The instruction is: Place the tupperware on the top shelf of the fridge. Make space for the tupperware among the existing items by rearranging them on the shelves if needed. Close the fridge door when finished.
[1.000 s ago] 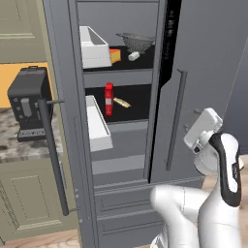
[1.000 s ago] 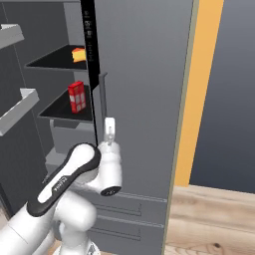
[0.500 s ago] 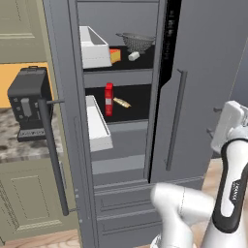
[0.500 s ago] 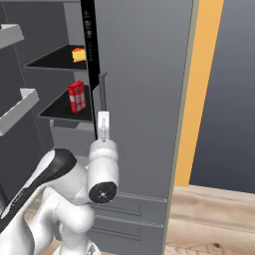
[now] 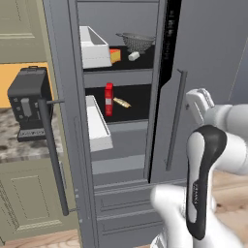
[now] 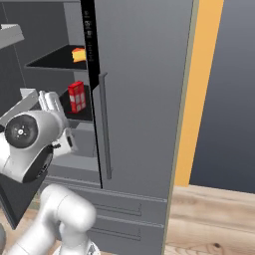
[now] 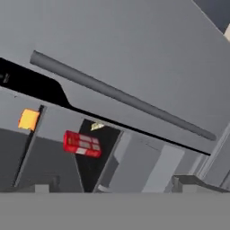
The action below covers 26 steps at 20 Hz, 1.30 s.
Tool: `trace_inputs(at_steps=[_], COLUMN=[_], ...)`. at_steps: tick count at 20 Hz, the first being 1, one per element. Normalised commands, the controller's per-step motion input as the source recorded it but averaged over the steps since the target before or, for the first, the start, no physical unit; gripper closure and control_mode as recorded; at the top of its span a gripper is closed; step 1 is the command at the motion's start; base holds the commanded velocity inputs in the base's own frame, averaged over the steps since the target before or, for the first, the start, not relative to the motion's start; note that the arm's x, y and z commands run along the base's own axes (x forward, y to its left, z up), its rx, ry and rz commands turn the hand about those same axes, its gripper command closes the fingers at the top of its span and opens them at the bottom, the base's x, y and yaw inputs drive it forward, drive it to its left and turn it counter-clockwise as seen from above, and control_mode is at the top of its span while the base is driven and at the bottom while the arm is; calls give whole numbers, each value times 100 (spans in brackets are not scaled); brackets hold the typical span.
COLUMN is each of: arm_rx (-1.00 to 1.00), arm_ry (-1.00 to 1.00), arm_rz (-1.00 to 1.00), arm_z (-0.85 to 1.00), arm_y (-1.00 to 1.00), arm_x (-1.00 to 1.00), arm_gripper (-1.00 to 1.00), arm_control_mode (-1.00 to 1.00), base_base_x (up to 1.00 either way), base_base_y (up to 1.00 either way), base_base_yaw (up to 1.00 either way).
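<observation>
The tupperware is out of view. The fridge (image 5: 208,48) has its left door swung open and its right door closed. On the top shelf (image 5: 121,76) sit a steel colander (image 5: 137,39), an orange cheese wedge (image 5: 115,55) and a small white block (image 5: 133,56). The shelf below carries a red box (image 5: 109,99) and a tan stick (image 5: 122,102). My gripper (image 5: 198,102) hangs in front of the closed right door, beside its bar handle (image 5: 177,118). In the hand view my gripper (image 7: 117,186) is open and empty, and looks at the red box (image 7: 81,143) and the cheese (image 7: 28,119).
The open left door (image 5: 63,121) stands out toward me with a long bar handle (image 5: 53,155) and white bins (image 5: 97,123). A black coffee machine (image 5: 29,104) stands on the counter to the left. Drawer fronts (image 5: 126,203) run below the shelves.
The arm has refolded, its elbow swinging in front of the base. The hand has risen a little and turned toward the open half of the fridge. The jaws stayed open.
</observation>
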Motion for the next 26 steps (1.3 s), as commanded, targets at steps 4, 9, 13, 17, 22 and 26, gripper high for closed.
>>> trace_inputs(at_steps=[4,9,13,17,22,26], arm_rx=[-58,-56,-47,-40,-48,-46], arm_ry=[22,26,27,17,20,11], arm_rz=[12,17,23,27,29,30], arm_z=[22,16,3,0,0,-15], arm_y=[77,46,8,0,13,56], arm_x=[-31,-21,-11,0,0,0], arm_gripper=[-100,-100,-100,-100,-100,-100], arm_control_mode=[-100,-100,-100,-100,-100,-100], base_base_x=[0,0,0,0,0,0], base_base_y=[0,0,0,0,0,0], base_base_yaw=[0,0,0,0,0,0])
